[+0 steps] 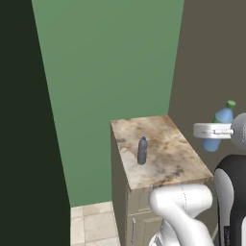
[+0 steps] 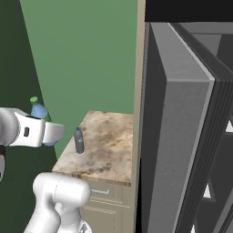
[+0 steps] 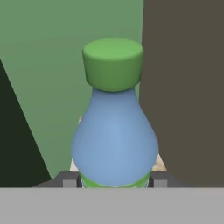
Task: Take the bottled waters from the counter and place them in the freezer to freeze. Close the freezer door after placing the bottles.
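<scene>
Claw (image 3: 114, 181): closed around the lower body of the light blue bottle, one dark finger tip showing on each side of it in the hand view; the jaws stand only as far apart as the bottle is wide.

Light blue bottle (image 3: 114, 140): clear light blue plastic with a green cap (image 3: 113, 63) and a green band just above the finger tips. It is held in the air, clear of the table, tilted with the cap uppermost. In the left base view it (image 1: 219, 125) hangs to the right of the table top, against the brown wall; in the right base view it (image 2: 39, 110) pokes out behind the white wrist, to the left of the table.

Dark bottle (image 1: 142, 151): dark grey-blue, standing upright on the table, nearer the left edge as the left base view shows it. In the right base view it (image 2: 79, 140) stands near the table's left edge, well apart from the held bottle.

Table (image 1: 168, 163): beige-brown marbled stone top on a narrow beige cabinet; a drawer front and a door show below the top. It carries the dark bottle alone.

Freezer door (image 2: 182, 145): tall grey slab, swung open, just right of the table in the right base view.

Freezer (image 2: 225, 150): a sliver of the inside shows past the door's edge; its contents cannot be made out.
</scene>
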Controlling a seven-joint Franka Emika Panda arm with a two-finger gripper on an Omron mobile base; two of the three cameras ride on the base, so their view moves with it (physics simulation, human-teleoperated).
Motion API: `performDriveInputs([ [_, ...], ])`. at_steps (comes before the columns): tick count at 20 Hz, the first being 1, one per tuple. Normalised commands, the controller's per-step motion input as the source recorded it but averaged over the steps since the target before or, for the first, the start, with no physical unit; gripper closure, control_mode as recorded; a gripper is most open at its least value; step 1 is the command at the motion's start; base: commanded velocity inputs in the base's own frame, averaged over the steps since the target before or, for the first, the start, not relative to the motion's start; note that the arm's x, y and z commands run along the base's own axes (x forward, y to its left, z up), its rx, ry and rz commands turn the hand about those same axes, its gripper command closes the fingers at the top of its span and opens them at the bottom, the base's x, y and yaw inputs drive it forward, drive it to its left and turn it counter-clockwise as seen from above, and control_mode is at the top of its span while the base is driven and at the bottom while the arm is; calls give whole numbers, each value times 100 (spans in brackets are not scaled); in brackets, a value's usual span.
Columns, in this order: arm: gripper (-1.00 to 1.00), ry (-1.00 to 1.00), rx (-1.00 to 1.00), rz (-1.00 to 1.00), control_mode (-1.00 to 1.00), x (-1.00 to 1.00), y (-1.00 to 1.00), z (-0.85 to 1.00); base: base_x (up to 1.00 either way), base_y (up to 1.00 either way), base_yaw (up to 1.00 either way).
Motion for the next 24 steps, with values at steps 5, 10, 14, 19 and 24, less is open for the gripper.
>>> performDriveInputs([
  [5,100,0,0,-1,-100,-13,4,0,0,0,0],
  [10,100,-1,0,-2,100,-22,6,-1,-51,4,-5],
  [14,100,0,0,0,100,0,0,0,-100,0,-11],
  [19,100,0,0,0,100,0,0,0,-89,0,-9],
  [24,100,0,0,0,100,0,0,0,-70,0,-4],
])
